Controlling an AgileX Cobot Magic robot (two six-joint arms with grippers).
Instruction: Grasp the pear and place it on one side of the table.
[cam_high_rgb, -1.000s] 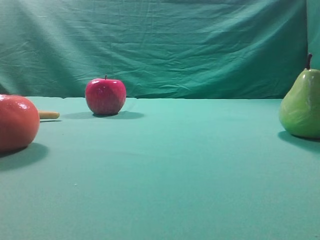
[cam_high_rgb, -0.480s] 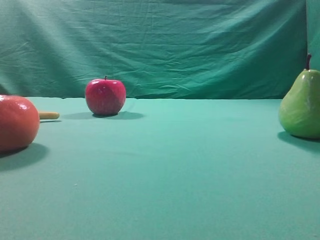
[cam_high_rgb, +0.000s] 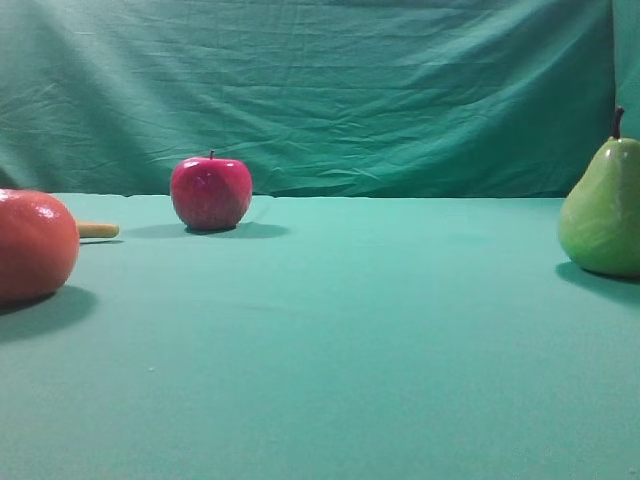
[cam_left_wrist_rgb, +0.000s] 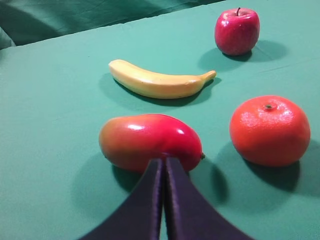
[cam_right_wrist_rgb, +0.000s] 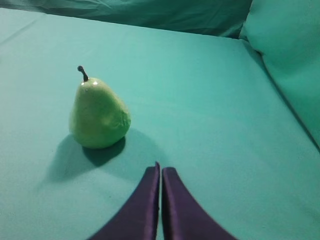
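The glossy yellow-green pear (cam_high_rgb: 603, 210) with a dark stem stands upright at the right edge of the teal table (cam_high_rgb: 340, 330). In the right wrist view the pear (cam_right_wrist_rgb: 99, 112) stands ahead and left of my right gripper (cam_right_wrist_rgb: 161, 170), which is shut and empty, apart from it. My left gripper (cam_left_wrist_rgb: 163, 162) is shut and empty, its tips just in front of a red-yellow mango (cam_left_wrist_rgb: 150, 141). Neither gripper shows in the exterior view.
A red apple (cam_high_rgb: 210, 192) stands at the back left, also in the left wrist view (cam_left_wrist_rgb: 237, 31). A large orange-red round fruit (cam_high_rgb: 32, 245) sits at the left edge, also in the left wrist view (cam_left_wrist_rgb: 270, 130). A yellow banana (cam_left_wrist_rgb: 157, 82) lies behind the mango. Green backdrop cloth (cam_high_rgb: 320, 90) hangs behind.
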